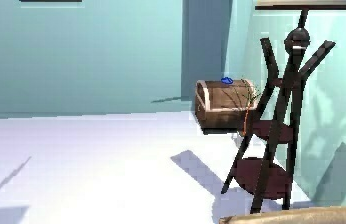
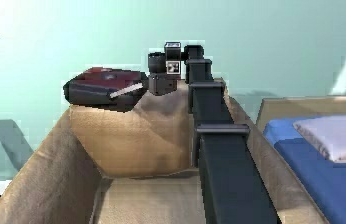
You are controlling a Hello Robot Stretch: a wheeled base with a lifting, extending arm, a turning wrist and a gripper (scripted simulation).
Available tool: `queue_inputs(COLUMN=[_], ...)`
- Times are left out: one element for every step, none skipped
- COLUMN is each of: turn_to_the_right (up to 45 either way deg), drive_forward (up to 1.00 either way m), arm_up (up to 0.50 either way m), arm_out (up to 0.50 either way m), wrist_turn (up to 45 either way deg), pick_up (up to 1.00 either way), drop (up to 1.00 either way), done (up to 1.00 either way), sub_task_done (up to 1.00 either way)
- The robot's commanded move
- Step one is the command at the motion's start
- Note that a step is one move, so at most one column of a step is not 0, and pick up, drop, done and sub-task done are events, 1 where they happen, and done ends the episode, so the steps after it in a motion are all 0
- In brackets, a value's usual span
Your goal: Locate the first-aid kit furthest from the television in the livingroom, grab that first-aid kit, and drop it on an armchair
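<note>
Plainly, the dark red first-aid kit (image 2: 103,87) lies on the top edge of a tan armchair (image 2: 131,140). The gripper (image 2: 153,82) is at the kit's right end, and whether it holds anything cannot be told. A blue bed (image 2: 321,165) stands beside the armchair. Ahead, a wooden chest (image 1: 221,105) sits behind a dark stand (image 1: 278,130).

First-aid kit (image 2: 103,86): dark red flat case, pale stripe, lying flat on the tan armchair's (image 2: 131,150) back edge, near the left corner.
</note>
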Motion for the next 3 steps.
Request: queue_inputs(turn_to_the_right=[0.0,0.0,0.0], drive_forward=[0.0,0.0,0.0], arm_up=[0.0,-0.26,-0.5], arm_out=[0.0,0.0,0.0], wrist_turn=[42.0,0.0,0.0], pick_up=[0.0,0.0,0.0], drop=[0.0,0.0,0.0], done=[0.0,0.0,0.0], sub_task_done=[0.0,0.0,0.0])
